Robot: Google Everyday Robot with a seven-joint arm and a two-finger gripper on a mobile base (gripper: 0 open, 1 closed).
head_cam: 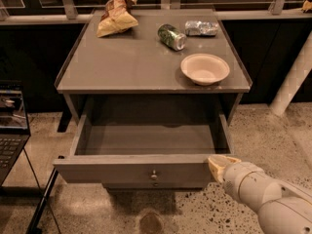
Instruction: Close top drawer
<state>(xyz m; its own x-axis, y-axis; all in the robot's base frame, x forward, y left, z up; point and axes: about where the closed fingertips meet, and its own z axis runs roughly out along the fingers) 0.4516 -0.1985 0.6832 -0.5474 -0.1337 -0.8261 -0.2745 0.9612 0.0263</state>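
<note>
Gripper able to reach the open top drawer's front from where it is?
Likely yes. The gripper sits at the right end of the top drawer front, with nothing between them; whether it touches, I can't tell.

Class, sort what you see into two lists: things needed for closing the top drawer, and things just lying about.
Job: top drawer, pulled open; gripper, at the right end of the drawer's front.
Lying about: chip bag, green can, silver packet and bowl on the cabinet top; laptop at the left.
</note>
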